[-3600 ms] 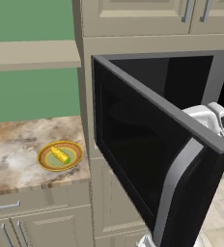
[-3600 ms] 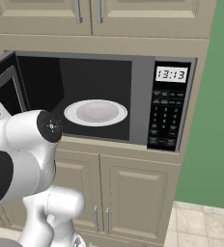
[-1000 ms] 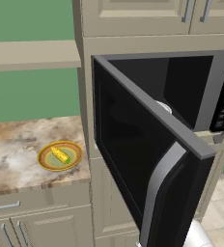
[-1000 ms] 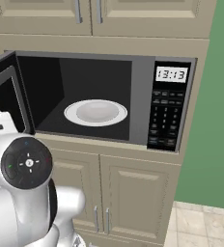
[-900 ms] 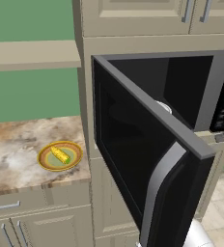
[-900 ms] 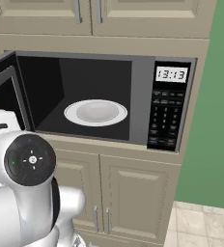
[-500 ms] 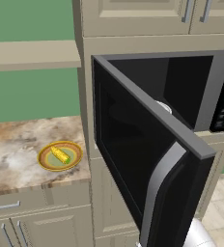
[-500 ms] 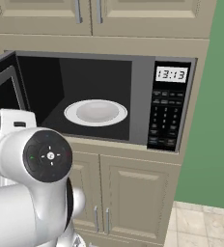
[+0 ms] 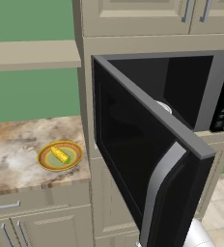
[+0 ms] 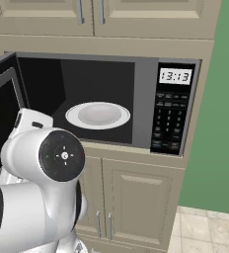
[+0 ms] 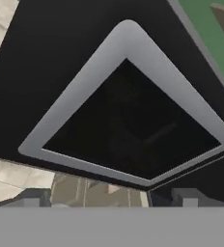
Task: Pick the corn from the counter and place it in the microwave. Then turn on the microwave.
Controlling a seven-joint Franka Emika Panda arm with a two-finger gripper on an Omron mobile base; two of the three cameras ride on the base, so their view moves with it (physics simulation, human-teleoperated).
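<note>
Yellow against a green plate (image 9: 60, 156), the one corn (image 9: 59, 154) lies on the counter (image 9: 17, 140) at the left of the left base view, untouched and well apart from the one microwave (image 9: 181, 91), whose door (image 9: 133, 159) stands swung wide toward the camera with its single silver handle (image 9: 157, 193) at the near edge. To do the pick well, the arm should, I judge, swing clear around that open door rather than across it, come down over the cob from above and close across its narrow width, keeping off the plate rim. From the right base view, the cavity is open and holds one white turntable plate (image 10: 97, 114), bare and ready; one button panel (image 10: 168, 123) sits beside it under a lit clock (image 10: 175, 76), and two cabinet doors (image 10: 136, 202) hang below; the arm's white elbow (image 10: 47, 158) sits low in front. Along the hand view, the gripper (image 11: 109, 198) faces the inside of the door frame at close range, its two finger tips (image 11: 31, 198) set wide apart with nothing between them, so it is empty.
</note>
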